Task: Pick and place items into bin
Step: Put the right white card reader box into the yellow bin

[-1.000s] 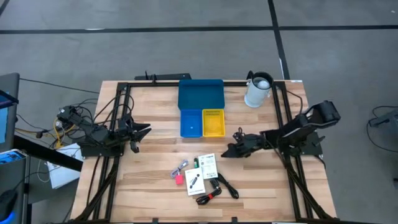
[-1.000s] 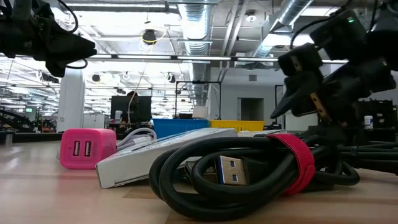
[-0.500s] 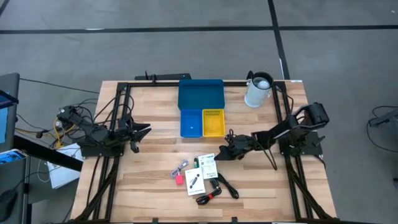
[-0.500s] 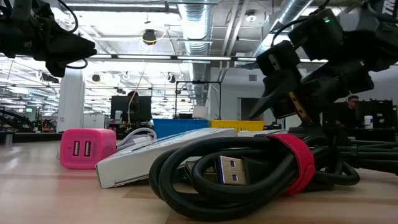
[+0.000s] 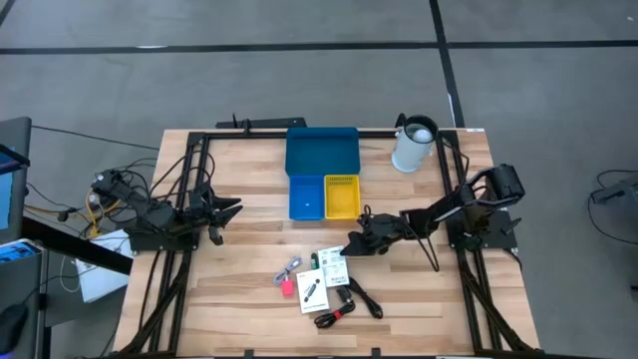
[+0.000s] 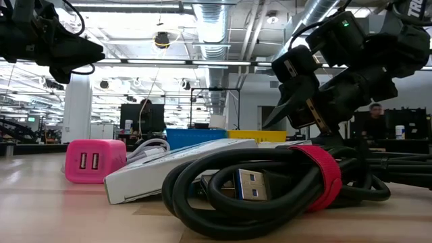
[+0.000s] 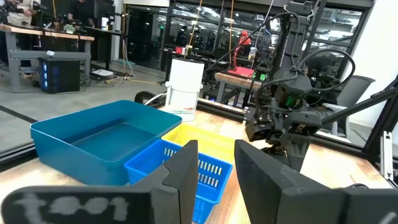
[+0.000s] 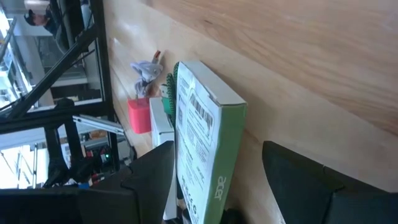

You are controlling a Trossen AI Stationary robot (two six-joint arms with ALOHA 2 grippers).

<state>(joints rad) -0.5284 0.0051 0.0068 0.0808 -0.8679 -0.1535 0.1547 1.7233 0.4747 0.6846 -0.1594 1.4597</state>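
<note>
The items lie in a cluster at the table's near middle: a white and green printed box, a second white card, a pink-red block, a grey cord and a coiled black cable with a red strap. My right gripper hovers open just right of the box. In the right wrist view the box's end shows between its spread fingers, apart from both. The bin, with its blue and yellow squares, stands farther back. My left gripper waits open at the left.
A white pitcher stands at the far right, beside the black frame rail. Bare wood lies between the bin and the items. In the low view the cable and the pink block fill the foreground.
My right gripper has moved toward the table's left edge, slightly nearer, closing in on the white and green box, and has stayed open. The items have not moved.
</note>
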